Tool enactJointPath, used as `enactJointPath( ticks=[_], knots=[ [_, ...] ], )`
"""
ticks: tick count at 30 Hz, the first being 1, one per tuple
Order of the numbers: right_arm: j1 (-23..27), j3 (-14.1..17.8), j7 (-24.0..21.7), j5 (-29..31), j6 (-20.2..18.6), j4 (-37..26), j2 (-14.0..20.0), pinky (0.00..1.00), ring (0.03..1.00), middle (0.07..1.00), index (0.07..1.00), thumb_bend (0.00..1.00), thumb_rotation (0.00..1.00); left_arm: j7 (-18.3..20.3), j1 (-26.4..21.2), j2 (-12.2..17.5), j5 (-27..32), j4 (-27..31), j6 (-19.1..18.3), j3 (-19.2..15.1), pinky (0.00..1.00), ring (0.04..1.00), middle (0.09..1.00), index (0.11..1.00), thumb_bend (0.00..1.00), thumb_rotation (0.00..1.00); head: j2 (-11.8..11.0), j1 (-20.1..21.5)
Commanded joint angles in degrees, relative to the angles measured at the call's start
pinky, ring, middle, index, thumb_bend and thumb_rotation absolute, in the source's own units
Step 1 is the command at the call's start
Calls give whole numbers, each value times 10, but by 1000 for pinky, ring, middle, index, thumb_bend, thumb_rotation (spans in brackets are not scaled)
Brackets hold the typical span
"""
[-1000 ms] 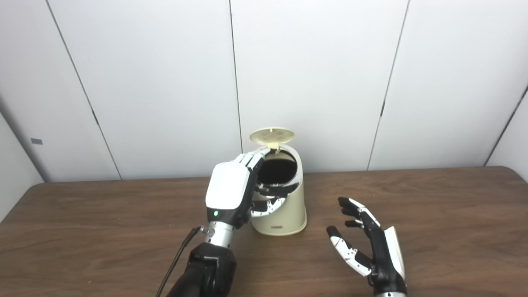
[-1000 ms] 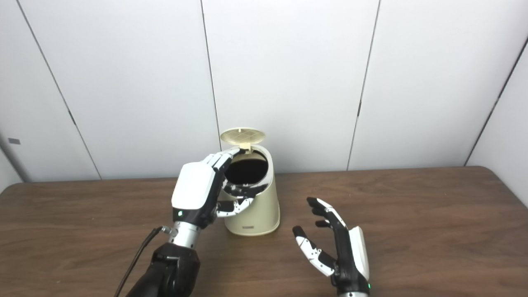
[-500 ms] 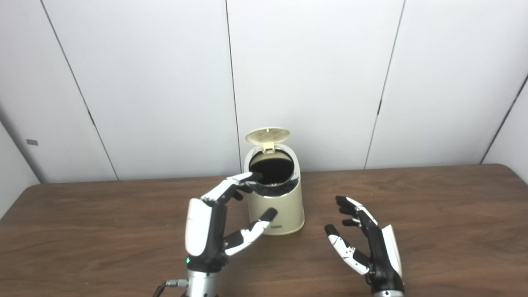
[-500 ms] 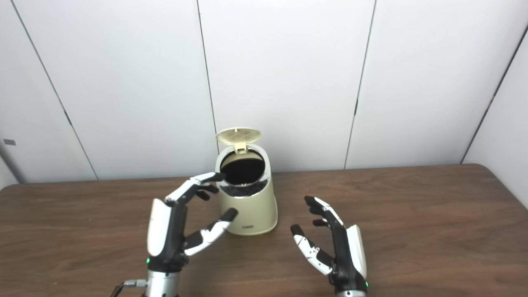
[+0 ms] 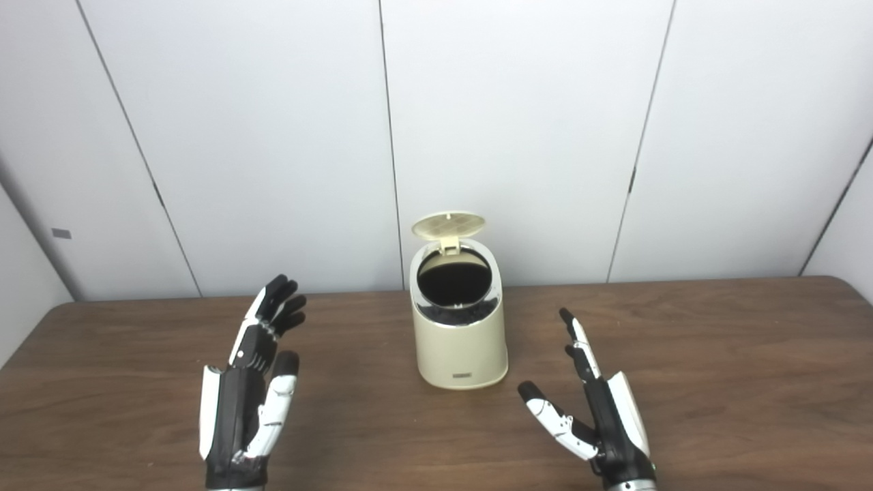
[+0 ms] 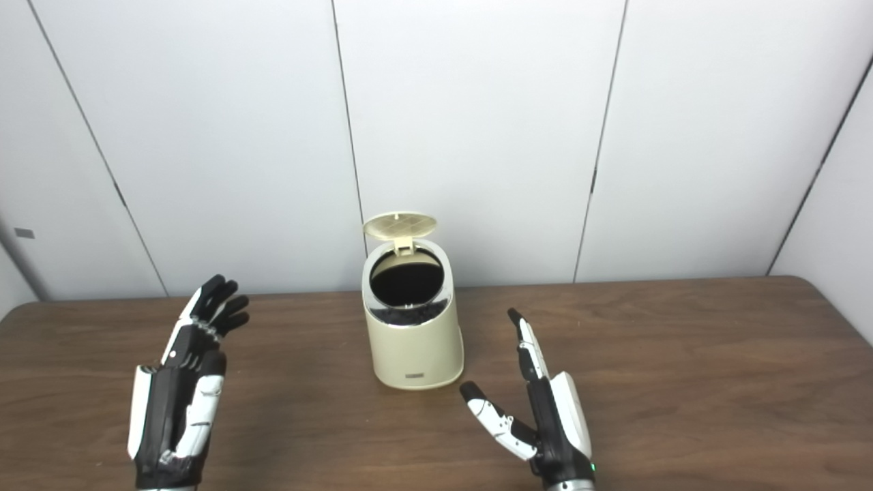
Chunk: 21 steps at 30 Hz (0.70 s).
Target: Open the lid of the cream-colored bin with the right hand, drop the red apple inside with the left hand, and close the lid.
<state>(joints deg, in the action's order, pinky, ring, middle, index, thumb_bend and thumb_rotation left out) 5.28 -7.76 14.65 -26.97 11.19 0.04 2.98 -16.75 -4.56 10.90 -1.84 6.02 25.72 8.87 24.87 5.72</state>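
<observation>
On the brown tabletop point(image 5: 716, 354), bin point(image 5: 460, 341) is standing with lid point(image 5: 448, 225) raised, no apple showing, closing pending; left hand point(image 5: 249, 395) and right hand point(image 5: 593, 409) are hovering empty, fingers spread.

The surface point(image 5: 716, 354) is dark brown wood grain with rounded far corners. A cream-colored bin point(image 5: 462, 344) stands upright on it near the middle, its lid point(image 5: 448, 224) raised.

L robot hand point(image 5: 245, 402) & R robot hand point(image 5: 600, 416) both empty, fingers spread, held upright, well apart
</observation>
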Motion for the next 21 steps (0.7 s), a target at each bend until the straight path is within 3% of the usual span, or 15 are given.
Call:
enactJointPath(
  ticks=[1, 5, 8, 10, 13, 21],
  knots=[
    [-3, 10, 15, -17, 14, 3, 11, 930, 988, 1000, 998, 381, 698, 20, -8, -10, 19, 3, 12, -18, 825, 863, 909, 929, 491, 771, 0, 0],
    [17, 23, 51, -39, 62, 23, 30, 915, 973, 993, 986, 386, 696, 60, 14, -13, 65, -24, 11, -53, 797, 841, 877, 882, 485, 808, 1, -1],
    [37, 29, 60, -75, 66, 9, 52, 905, 971, 991, 986, 465, 816, 93, 24, -7, 98, -47, -13, -71, 732, 798, 835, 839, 489, 831, 2, 3],
    [52, 31, 43, -99, 44, -34, 64, 888, 968, 990, 984, 489, 867, 110, 29, -6, 107, -54, -41, -78, 720, 795, 834, 837, 473, 838, 1, 5],
    [85, 31, -9, -127, -9, -114, 81, 896, 982, 999, 992, 526, 901, 136, 30, -7, 117, -84, -52, -85, 702, 793, 834, 837, 468, 820, 2, 9],
    [188, 41, -143, -136, -110, -205, 121, 938, 1000, 1000, 1000, 647, 914, 173, 22, -24, 115, -134, -57, -98, 698, 776, 820, 817, 457, 778, -1, 5]
  ],
)
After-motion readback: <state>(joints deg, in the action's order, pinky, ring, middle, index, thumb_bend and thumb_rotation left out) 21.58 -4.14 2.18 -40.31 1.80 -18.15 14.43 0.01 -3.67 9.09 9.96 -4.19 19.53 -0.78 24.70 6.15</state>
